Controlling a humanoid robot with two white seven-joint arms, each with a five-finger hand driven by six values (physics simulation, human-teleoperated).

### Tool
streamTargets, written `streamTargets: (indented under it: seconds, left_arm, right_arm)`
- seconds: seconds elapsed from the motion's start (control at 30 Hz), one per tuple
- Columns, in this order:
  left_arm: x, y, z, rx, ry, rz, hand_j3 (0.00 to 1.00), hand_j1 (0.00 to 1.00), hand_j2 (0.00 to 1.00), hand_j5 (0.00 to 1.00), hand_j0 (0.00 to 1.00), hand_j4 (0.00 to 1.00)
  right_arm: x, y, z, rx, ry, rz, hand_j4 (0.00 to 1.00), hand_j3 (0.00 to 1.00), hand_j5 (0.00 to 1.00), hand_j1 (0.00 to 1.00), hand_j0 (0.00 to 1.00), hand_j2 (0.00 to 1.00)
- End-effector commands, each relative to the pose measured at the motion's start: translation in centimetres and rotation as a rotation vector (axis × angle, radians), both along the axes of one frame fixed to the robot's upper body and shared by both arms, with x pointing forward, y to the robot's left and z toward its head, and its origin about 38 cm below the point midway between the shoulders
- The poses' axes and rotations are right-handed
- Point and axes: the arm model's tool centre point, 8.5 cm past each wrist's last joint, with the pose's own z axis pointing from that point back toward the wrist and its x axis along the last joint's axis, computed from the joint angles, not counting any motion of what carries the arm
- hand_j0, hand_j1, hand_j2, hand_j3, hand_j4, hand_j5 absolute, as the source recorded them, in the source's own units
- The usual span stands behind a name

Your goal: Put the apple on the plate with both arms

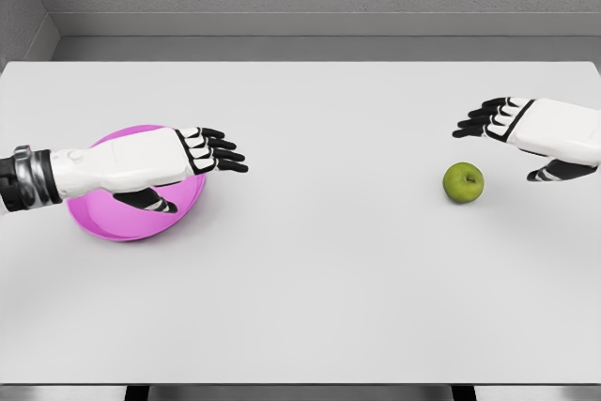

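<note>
A green apple (464,181) rests on the white table at the right. A pink plate (113,218) lies at the left, partly covered by my left hand (192,171), which hovers over it with fingers stretched out and holding nothing. My right hand (512,143) floats just up and to the right of the apple, apart from it, fingers spread and pointing left, thumb hanging below.
The white table (310,269) spans the view, with its front edge near the bottom. A grey wall stands behind its far edge.
</note>
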Motion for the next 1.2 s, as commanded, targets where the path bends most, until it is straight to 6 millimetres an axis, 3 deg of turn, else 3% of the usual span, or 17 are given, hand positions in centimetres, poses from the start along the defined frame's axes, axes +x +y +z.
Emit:
streamTargets:
  seconds: [0.0, 0.1, 0.23, 0.33, 0.37, 0.53, 0.63, 0.8, 0.93, 1.07, 1.17]
  left_arm:
    - [0.0, 0.0, 0.1, -0.005, 0.003, 0.002, 1.00, 1.00, 1.00, 1.00, 1.00, 1.00]
    - [0.0, 0.0, 0.1, -0.005, 0.001, 0.002, 1.00, 1.00, 1.00, 1.00, 1.00, 1.00]
    - [0.1, 0.0, 0.2, -0.005, -0.002, 0.001, 1.00, 1.00, 1.00, 1.00, 1.00, 1.00]
    - [0.1, 0.0, 0.2, -0.005, -0.002, 0.001, 1.00, 1.00, 1.00, 1.00, 1.00, 1.00]
    - [0.1, 0.0, 0.2, -0.003, -0.001, 0.000, 1.00, 1.00, 1.00, 1.00, 1.00, 1.00]
    - [0.1, 0.0, 0.2, -0.003, -0.001, 0.000, 1.00, 1.00, 1.00, 1.00, 1.00, 1.00]
    - [0.1, 0.0, 0.3, -0.003, -0.003, 0.000, 1.00, 1.00, 1.00, 1.00, 1.00, 1.00]
    - [0.2, 0.0, 0.3, -0.002, -0.004, 0.001, 1.00, 1.00, 1.00, 1.00, 1.00, 1.00]
    - [0.2, 0.0, 0.3, -0.002, -0.004, 0.001, 1.00, 1.00, 1.00, 1.00, 1.00, 1.00]
    - [0.1, 0.0, 0.3, -0.001, -0.003, 0.001, 1.00, 1.00, 1.00, 1.00, 1.00, 1.00]
    - [0.1, 0.0, 0.3, -0.001, -0.003, 0.001, 1.00, 1.00, 1.00, 1.00, 1.00, 1.00]
  right_arm:
    - [0.0, 0.0, 0.3, 0.007, -0.004, -0.002, 1.00, 1.00, 1.00, 1.00, 1.00, 1.00]
    - [0.3, -0.3, 1.6, 0.016, -0.040, -0.012, 1.00, 1.00, 1.00, 1.00, 1.00, 1.00]
    - [0.4, -0.4, 1.6, 0.014, -0.024, -0.015, 1.00, 1.00, 1.00, 1.00, 1.00, 1.00]
    - [-0.1, -1.1, -1.3, 0.045, 0.285, -0.018, 1.00, 1.00, 1.00, 1.00, 1.00, 1.00]
    - [0.0, -0.8, -1.0, 0.123, 0.307, -0.013, 1.00, 1.00, 1.00, 1.00, 1.00, 1.00]
    - [0.0, 0.4, -2.1, 0.149, 0.336, 0.013, 1.00, 1.00, 1.00, 1.00, 1.00, 1.00]
    - [0.8, 0.1, 0.3, 0.170, 0.261, 0.006, 1.00, 1.00, 1.00, 1.00, 1.00, 1.00]
    - [0.6, -0.4, -2.0, 0.147, 0.319, -0.018, 1.00, 1.00, 1.00, 1.00, 1.00, 1.00]
    - [0.7, -0.9, -2.7, 0.147, 0.338, -0.036, 1.00, 1.00, 1.00, 1.00, 1.00, 1.00]
    - [2.3, 1.7, -3.1, 0.253, 0.320, 0.002, 1.00, 1.00, 1.00, 1.00, 1.00, 1.00]
    - [2.9, 2.4, -2.8, 0.288, 0.315, 0.012, 1.00, 1.00, 1.00, 1.00, 1.00, 1.00]
